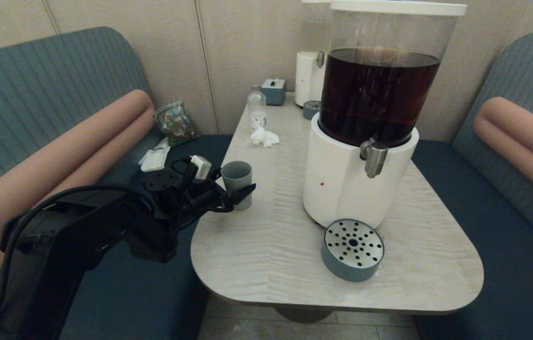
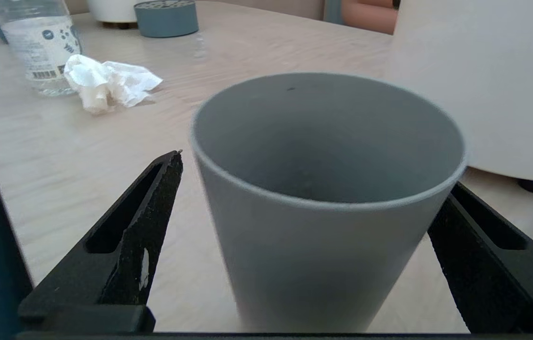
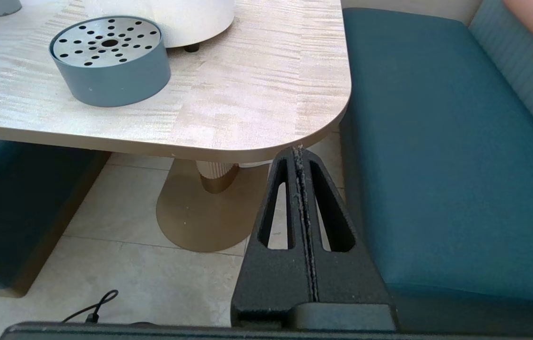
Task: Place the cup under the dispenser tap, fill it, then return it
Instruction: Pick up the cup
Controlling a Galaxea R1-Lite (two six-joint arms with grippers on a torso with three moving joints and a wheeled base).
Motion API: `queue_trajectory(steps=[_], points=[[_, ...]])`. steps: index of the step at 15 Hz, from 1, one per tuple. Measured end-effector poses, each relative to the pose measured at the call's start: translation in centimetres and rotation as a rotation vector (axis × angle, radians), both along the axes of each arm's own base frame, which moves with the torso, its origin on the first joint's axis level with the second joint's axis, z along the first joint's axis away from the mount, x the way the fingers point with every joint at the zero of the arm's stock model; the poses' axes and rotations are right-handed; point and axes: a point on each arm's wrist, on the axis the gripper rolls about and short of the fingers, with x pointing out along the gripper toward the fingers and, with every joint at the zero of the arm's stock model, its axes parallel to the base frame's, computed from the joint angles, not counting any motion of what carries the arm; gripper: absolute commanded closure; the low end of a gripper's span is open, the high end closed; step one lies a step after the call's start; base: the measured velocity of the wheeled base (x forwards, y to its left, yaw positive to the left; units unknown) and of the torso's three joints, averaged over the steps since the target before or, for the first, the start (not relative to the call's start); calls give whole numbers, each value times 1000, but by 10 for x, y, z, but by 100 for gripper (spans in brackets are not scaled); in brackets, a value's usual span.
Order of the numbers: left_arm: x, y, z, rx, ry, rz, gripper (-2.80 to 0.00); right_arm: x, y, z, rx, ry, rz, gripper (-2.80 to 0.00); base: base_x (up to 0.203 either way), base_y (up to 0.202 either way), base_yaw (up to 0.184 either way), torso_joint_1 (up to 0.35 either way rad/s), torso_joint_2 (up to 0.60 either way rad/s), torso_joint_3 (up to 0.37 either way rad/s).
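presently the cup (image 1: 237, 182) is seen left of centre in the head view, at the table (image 1: 266, 245) edge, bracketed by the left gripper (image 2: 311, 226), jaws spread, one side not yet touching. closure low on the wall is advised before carrying toward the dispenser tap (image 1: 373, 158). the right gripper (image 3: 300, 198) is parked off the table's near edge, pressed together.

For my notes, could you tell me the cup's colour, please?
Plain matte grey-blue cup; clearest in the left wrist view.

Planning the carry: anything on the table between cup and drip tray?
Nothing: bare tabletop between the cup and the drip tray, per head view.
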Motion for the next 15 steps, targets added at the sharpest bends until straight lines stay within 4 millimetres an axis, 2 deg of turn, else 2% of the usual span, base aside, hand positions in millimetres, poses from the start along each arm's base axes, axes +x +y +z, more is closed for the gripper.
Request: queue_trajectory(steps=[14, 15], points=[[-1, 0, 3, -9, -2, 5, -280, 0, 0, 0, 0, 0, 0, 0, 0, 0, 0, 0, 0, 0], [-1, 0, 3, -8, -1, 5, 0, 0, 0, 0, 0, 0, 0, 0, 0, 0, 0, 0, 0, 0]])
